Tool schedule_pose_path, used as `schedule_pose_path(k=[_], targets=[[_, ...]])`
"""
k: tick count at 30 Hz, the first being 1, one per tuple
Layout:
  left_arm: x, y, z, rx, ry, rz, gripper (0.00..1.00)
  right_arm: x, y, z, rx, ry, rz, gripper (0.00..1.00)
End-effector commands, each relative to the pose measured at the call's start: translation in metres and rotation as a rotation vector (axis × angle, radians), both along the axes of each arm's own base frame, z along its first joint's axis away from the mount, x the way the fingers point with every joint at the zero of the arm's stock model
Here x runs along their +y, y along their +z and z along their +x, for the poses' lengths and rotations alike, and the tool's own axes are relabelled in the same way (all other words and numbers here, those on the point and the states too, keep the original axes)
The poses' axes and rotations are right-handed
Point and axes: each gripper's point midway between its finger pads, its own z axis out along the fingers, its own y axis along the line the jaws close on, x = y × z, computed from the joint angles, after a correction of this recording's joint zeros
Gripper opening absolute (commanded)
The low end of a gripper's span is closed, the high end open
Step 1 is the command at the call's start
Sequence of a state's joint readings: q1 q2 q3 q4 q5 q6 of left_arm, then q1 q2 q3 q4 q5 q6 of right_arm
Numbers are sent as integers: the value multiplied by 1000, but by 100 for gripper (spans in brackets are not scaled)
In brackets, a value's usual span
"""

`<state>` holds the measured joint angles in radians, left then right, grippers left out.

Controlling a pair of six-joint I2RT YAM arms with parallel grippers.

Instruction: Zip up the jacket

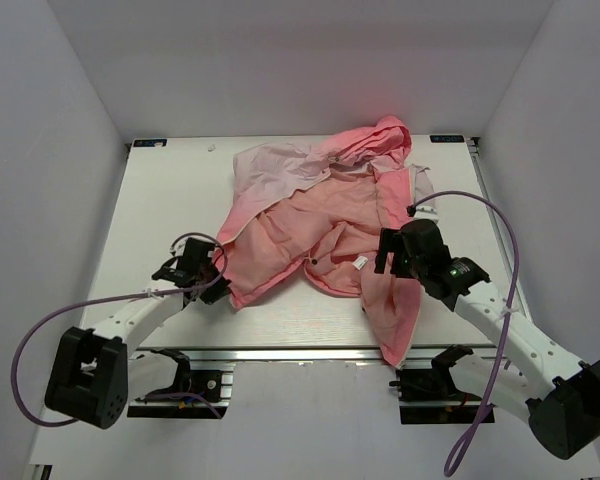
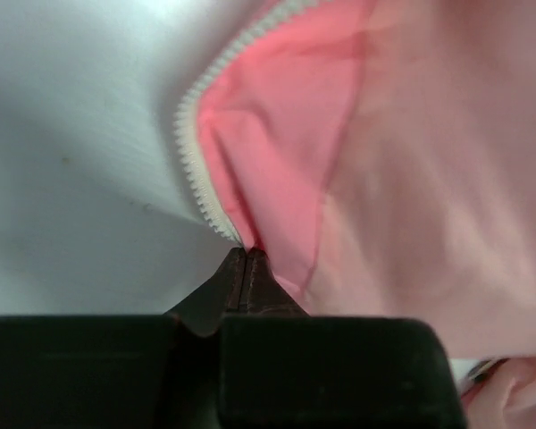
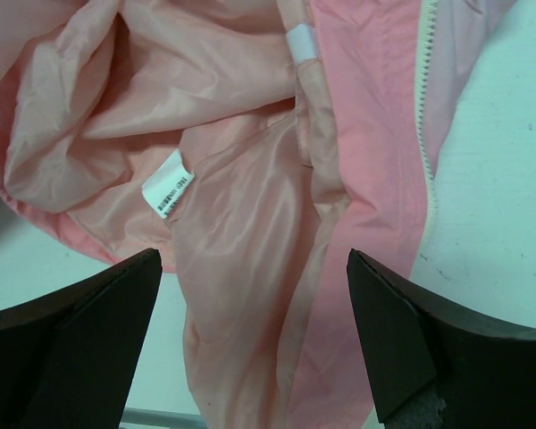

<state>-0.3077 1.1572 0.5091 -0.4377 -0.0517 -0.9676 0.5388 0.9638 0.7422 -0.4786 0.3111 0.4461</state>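
The jacket [image 1: 330, 235] lies open; left claw [image 2: 247, 254] pinches its zipper edge [image 2: 189, 152], right claw [image 3: 253, 273] gapes wide.

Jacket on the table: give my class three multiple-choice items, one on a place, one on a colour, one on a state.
1. The left end effector meets the jacket at: A hood; B zipper edge; C sleeve cuff.
2. Zipper colour: A white; B black; C blue.
3. The right end effector is: A shut on a tag; B shut on the hood; C open.
Answers: B, the left wrist view shows its jaws shut at the teeth; A, white teeth line the pink edge; C, its fingers stand wide apart.
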Motion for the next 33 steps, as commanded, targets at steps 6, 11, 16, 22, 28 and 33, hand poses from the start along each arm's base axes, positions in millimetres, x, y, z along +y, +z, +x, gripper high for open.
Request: schedule_pose_path(k=[6, 11, 16, 22, 28, 33], targets=[[29, 143, 54, -409, 74, 128, 0, -28, 5, -2, 8, -149, -70, 89], [-2, 231, 71, -624, -109, 47, 0, -39, 9, -16, 44, -208, -69, 89], [-72, 275, 81, -784, -408, -83, 0, -43, 6, -36, 86, -217, -30, 89], [-163, 325, 100, -946, -698, -129, 0, -31, -3, -51, 95, -64, -2, 89], [-133, 386, 145, -1029, -499, 76, 0, 24, -2, -53, 108, 227, 143, 89], [-79, 394, 165, -978, -317, 230, 0, 82, 37, -21, -50, 452, 228, 89]])
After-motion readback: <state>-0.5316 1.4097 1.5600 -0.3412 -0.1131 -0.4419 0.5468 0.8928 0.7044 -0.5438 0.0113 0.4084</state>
